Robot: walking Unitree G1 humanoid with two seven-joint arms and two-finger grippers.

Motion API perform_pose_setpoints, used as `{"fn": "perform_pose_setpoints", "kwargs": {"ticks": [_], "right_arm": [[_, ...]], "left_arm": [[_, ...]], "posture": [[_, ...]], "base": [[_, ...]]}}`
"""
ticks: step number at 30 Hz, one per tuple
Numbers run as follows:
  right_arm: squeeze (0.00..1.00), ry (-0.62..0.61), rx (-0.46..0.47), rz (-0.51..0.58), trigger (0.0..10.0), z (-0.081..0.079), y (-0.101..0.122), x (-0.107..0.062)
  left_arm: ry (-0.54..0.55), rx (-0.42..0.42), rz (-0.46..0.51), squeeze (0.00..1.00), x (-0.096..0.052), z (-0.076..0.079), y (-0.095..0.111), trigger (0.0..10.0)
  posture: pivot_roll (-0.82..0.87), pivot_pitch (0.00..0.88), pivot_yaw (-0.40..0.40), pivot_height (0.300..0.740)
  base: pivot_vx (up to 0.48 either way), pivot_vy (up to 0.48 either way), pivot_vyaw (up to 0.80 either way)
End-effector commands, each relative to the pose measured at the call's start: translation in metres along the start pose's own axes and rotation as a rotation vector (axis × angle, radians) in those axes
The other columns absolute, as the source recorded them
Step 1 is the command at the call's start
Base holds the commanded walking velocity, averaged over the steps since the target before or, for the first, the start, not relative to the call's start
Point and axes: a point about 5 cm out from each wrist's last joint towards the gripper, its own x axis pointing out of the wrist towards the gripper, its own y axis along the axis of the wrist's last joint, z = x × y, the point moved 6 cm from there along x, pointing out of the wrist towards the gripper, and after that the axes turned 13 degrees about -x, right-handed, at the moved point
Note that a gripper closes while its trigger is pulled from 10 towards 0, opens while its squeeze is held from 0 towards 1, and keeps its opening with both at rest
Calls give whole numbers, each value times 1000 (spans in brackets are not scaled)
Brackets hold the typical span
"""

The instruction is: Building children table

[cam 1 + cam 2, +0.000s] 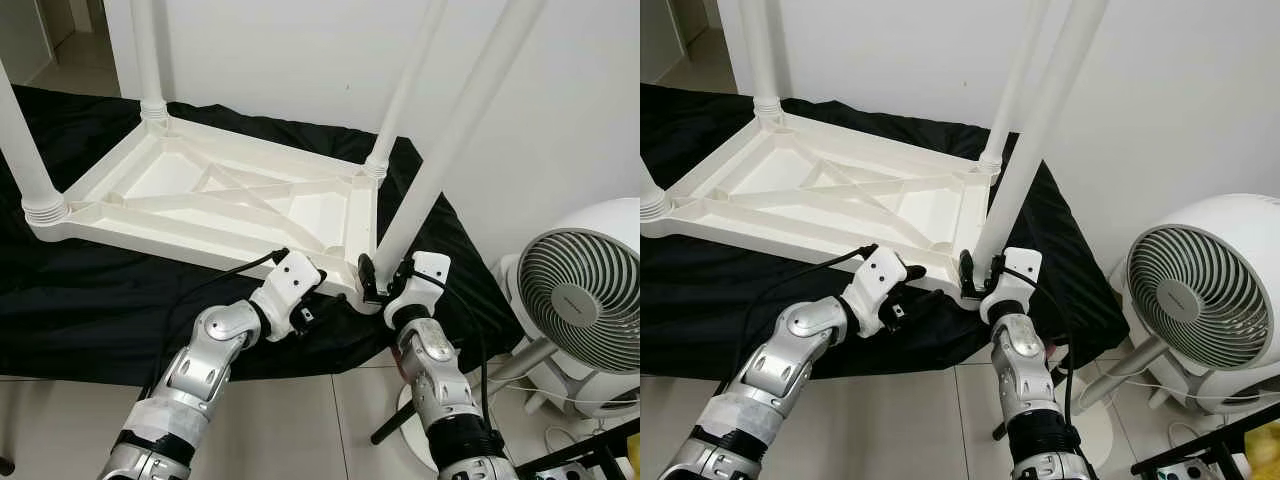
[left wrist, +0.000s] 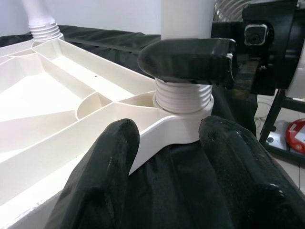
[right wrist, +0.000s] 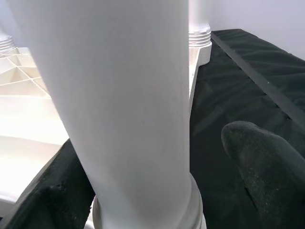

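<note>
One white plastic table top (image 1: 210, 195), upside down on a black cloth (image 1: 90, 300) spread over a table, with four white legs (image 1: 28, 150) standing up from its corners. Near-right leg (image 1: 440, 150) upright, its ribbed base at the corner socket. Right tool (image 1: 385, 280) placed around that leg just above the base, one finger (image 3: 267, 162) apart from the leg, the other beside it (real grip or not: cannot tell). Left tool (image 1: 315, 300) spread open at the same corner, both fingers (image 2: 105, 167) just short of the rim. Ribbed thread seen close in the left wrist view. One white fan (image 1: 585, 295) beside the cloth, right.
</note>
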Motion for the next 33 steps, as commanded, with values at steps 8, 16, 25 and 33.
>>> {"fn": "perform_pose_setpoints", "kwargs": {"ticks": [8,16,25,33], "right_arm": [[0,222,-172,66,10000,12,2,-6],[0,360,-257,56,10000,16,1,-5],[0,483,-270,39,5765,8,-2,3],[0,561,-278,-14,0,-4,-15,8]], "left_arm": [[250,-49,81,0,-1,-22,-21,10000],[186,-35,74,0,2,-7,-26,10000],[107,-9,113,0,6,4,-13,10000],[42,25,122,0,11,25,-7,10000]], "posture": [[93,0,-143,740],[92,0,-142,740],[100,0,-143,740],[111,0,-145,740]], "base": [[0,0,0],[0,0,0],[0,0,0],[0,0,0]]}}
